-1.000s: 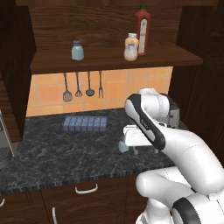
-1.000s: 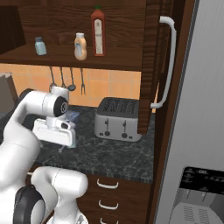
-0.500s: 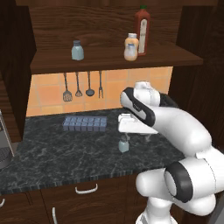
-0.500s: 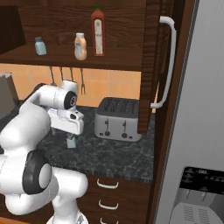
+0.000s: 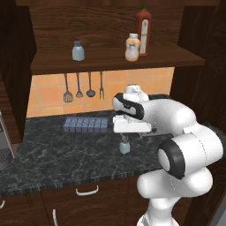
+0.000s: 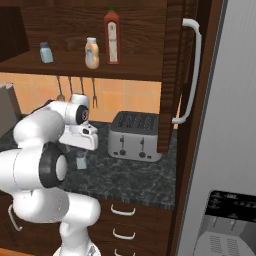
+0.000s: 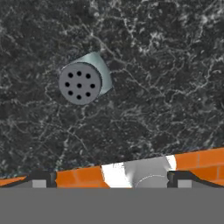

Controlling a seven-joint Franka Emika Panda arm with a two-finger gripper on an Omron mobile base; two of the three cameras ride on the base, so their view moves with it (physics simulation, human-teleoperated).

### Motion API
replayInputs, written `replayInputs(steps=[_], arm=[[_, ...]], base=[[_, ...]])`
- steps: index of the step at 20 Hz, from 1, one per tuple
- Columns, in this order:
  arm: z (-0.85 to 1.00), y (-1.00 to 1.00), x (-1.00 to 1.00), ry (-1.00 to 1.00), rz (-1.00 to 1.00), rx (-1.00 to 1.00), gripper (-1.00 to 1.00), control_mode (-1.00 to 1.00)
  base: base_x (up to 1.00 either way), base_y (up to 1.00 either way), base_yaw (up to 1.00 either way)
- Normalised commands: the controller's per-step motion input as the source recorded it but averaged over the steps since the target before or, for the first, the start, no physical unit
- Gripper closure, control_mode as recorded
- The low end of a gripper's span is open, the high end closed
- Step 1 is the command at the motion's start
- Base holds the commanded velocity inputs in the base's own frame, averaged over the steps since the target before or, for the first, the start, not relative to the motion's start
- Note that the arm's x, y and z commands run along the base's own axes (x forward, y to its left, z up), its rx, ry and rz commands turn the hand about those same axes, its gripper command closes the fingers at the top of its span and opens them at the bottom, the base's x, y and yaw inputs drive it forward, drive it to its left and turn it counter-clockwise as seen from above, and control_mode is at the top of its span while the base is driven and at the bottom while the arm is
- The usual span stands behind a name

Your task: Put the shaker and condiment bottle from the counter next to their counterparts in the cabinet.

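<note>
1. Left base view: the white arm reaches forward over the dark marbled table (image 5: pixel 53 154), its hand pointing downward above the shaker (image 5: pixel 125 147).
2. That shaker stands upright on the table, directly below the gripper (image 5: pixel 126 137); from this side it cannot be told whether they touch.
3. Hand view: the shaker (image 7: pixel 83 81) is seen from above, its grey perforated cap facing the camera, up and left of centre on the stone. The two dark fingertips (image 7: pixel 41 177) sit at the bottom edge, wide apart, with nothing between them, so the jaws stand apart and empty.
4. Right base view: the shaker (image 6: pixel 81 161) is on the table just left of the silver toaster (image 6: pixel 136 136) and below the hand.
5. Cabinet (image 5: pixel 114 62) shelf: the second shaker (image 5: pixel 78 50) stands alone toward the left.
6. The condiment bottle (image 5: pixel 132 47) is on the same shelf, upright, just beside and slightly in front of the tall red bottle (image 5: pixel 143 30).
7. Under the shelf, four utensils (image 5: pixel 84 86) hang against the orange tiled wall.
8. A blue-grey segmented tray (image 5: pixel 85 125) lies on the table near the wall, left of the arm.
9. A tall door with a white handle (image 6: pixel 190 75) stands at the right in the right base view.
</note>
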Motion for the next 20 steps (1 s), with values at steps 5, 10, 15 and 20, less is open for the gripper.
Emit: replayInputs(steps=[5, 10, 15, 20], arm=[[-0.32, 0.06, 0.31, 0.01, -0.01, 0.03, -1.0, -1.0], [-0.38, 0.14, 0.67, -0.01, -0.06, -0.01, -1.0, -1.0], [-0.28, 0.12, 0.31, 0.0, -0.04, 0.0, -1.0, -1.0], [-0.24, 0.01, 0.0, 0.01, 0.0, 0.04, -1.0, -1.0]], base=[[0.0, 0.0, 0.0], [0.0, 0.0, 0.0], [0.0, 0.0, 0.0], [0.0, 0.0, 0.0]])
